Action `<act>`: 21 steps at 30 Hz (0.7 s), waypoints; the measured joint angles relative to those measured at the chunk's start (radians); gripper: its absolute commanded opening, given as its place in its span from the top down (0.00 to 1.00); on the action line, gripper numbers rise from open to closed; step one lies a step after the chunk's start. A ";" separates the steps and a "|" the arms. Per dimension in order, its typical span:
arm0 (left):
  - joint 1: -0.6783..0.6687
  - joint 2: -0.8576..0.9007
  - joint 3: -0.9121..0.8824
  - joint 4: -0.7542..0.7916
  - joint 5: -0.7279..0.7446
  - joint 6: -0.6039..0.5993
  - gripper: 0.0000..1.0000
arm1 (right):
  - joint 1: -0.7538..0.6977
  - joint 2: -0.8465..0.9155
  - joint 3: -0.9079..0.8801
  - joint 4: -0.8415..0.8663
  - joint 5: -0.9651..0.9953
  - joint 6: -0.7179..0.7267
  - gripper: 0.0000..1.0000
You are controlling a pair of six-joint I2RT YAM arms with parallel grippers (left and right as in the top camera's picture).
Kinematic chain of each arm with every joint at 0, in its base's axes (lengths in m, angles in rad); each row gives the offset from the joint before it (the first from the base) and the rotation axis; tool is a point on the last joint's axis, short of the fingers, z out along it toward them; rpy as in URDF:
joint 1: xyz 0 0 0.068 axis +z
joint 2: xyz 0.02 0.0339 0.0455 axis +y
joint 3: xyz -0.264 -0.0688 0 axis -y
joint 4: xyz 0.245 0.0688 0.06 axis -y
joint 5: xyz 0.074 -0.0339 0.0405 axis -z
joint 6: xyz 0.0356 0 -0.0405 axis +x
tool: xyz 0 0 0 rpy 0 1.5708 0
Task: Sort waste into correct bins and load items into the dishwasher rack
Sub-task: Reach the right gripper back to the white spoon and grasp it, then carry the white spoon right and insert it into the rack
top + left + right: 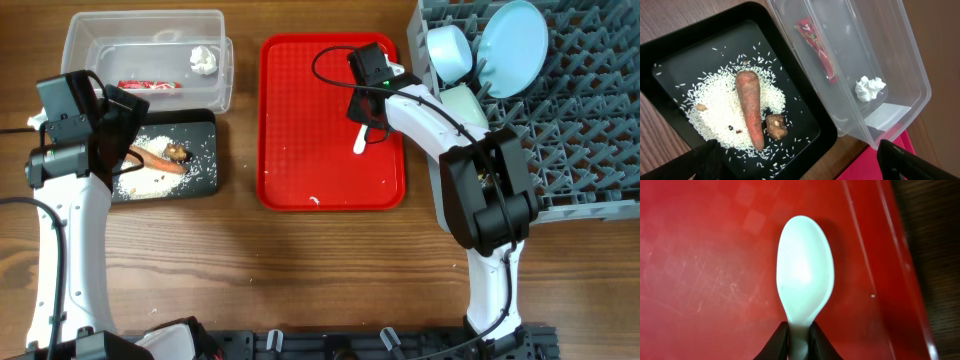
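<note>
Right gripper [799, 341] is pinching the spoon [805, 275] by its handle, and the spoon bowl is sticking out ahead of the jaws over the red tray [705, 255]. Left gripper [802, 164] is hovering with jaws spread wide. Carrot [751, 107], rice [710, 107] and brown lump [775, 126] are lying in the black tray [670, 55] ahead of one finger. Wrapper [816, 47] and tissue [870, 88] are sitting in the clear tub [900, 60] ahead of the other.

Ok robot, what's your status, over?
Left tool open over black tray. Right tool shut on spoon, on red tray. Nothing seen blocking way to rack.
</note>
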 measured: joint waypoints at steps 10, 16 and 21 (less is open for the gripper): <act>0.000 0.000 0.000 0.000 0.000 0.000 0.00 | -0.012 -0.055 0.008 -0.065 -0.116 -0.144 0.92; 0.000 0.000 0.000 0.000 0.000 0.000 0.00 | -0.036 -0.237 0.010 -0.069 -0.183 -0.268 0.93; 0.000 0.000 0.000 0.000 0.000 0.000 0.00 | -0.068 -0.358 0.046 -0.073 -0.201 -0.327 0.96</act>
